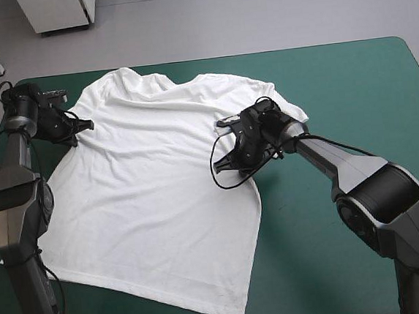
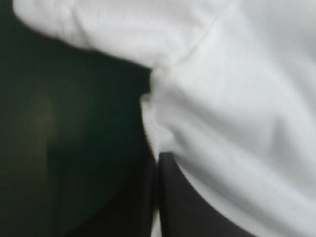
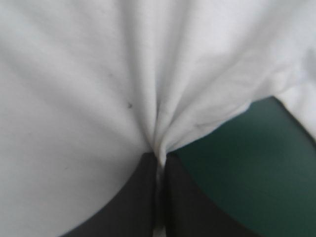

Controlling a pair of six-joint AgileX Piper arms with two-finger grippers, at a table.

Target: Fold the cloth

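The white T-shirt (image 1: 154, 191) lies spread almost flat on the teal-green cover, collar toward the far edge, hem toward the near edge. My left gripper (image 1: 86, 125) is shut on the T-shirt at the armpit below the left sleeve; in the left wrist view the T-shirt (image 2: 232, 98) bunches where the black fingers (image 2: 187, 207) meet. My right gripper (image 1: 228, 163) is shut on the T-shirt at its right side edge, below the right sleeve. In the right wrist view the T-shirt (image 3: 98, 98) gathers in pleats into the joined fingers (image 3: 136, 202).
Bare teal-green cover (image 1: 335, 80) lies to the right of the shirt and along the near edge. A white cabinet base (image 1: 57, 12) stands on the floor beyond the far edge.
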